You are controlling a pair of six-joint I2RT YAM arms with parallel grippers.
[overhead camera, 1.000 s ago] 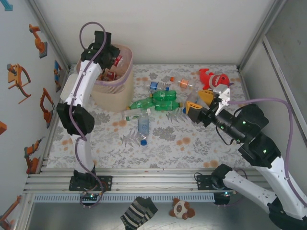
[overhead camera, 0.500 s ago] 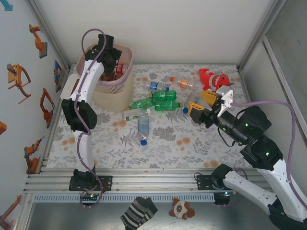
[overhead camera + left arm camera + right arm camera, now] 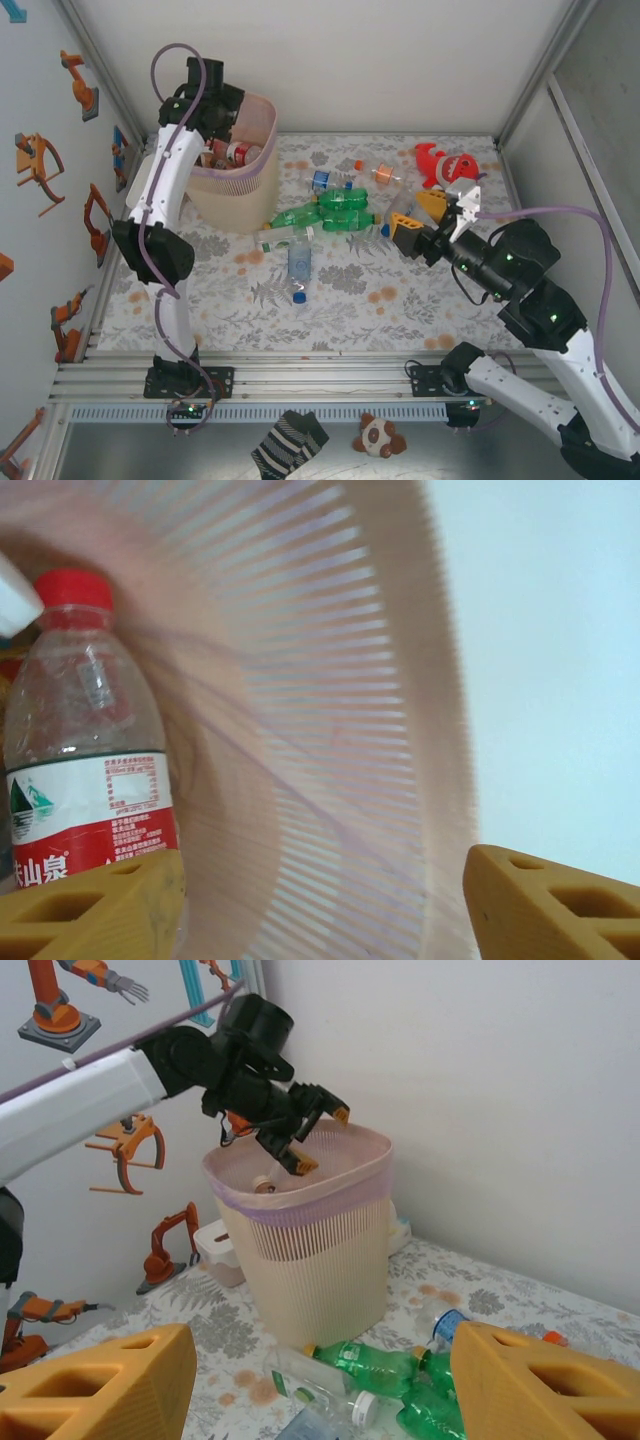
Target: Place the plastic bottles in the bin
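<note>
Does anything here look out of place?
A red plush toy lies near the scattered plastic bottles, though it's no bottle. A striped sock and small stuffed toy lie off the table's near edge.

Soft, even light, as we found it
We saw only faint shadows on the table [image 3: 350, 290]; the fingers [image 3: 100, 1380] nearest the right wrist camera looked blurred.

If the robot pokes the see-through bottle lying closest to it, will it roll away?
Probably: the bottle lies on its round side on the flat table, so a sideways nudge should roll it. It looks empty, so likely light and squashy.
</note>
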